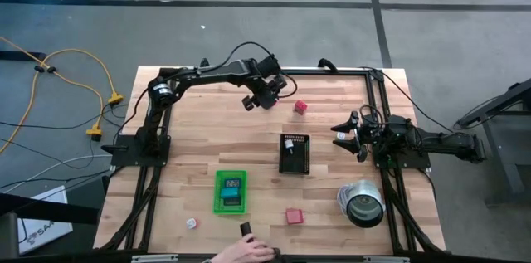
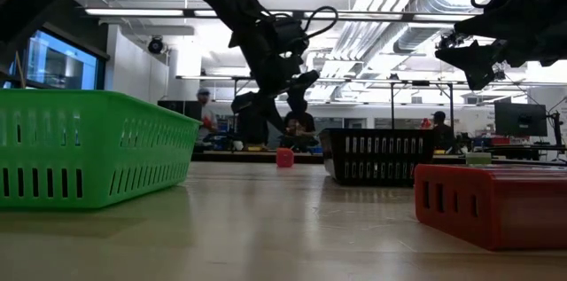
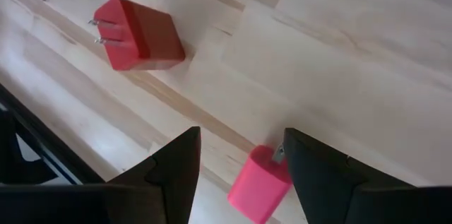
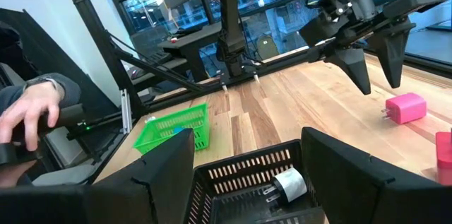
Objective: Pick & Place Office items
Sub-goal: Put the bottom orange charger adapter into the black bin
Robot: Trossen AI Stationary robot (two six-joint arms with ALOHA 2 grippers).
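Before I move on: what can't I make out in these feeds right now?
- Green tray contents: too small in the high view; its wall hides them in the low view.
- Black basket contents: its wall hides them in the low view; the right wrist view shows only one white piece.
- Person's hand: cut off by the high view's bottom edge.
- White speck: too small to identify.
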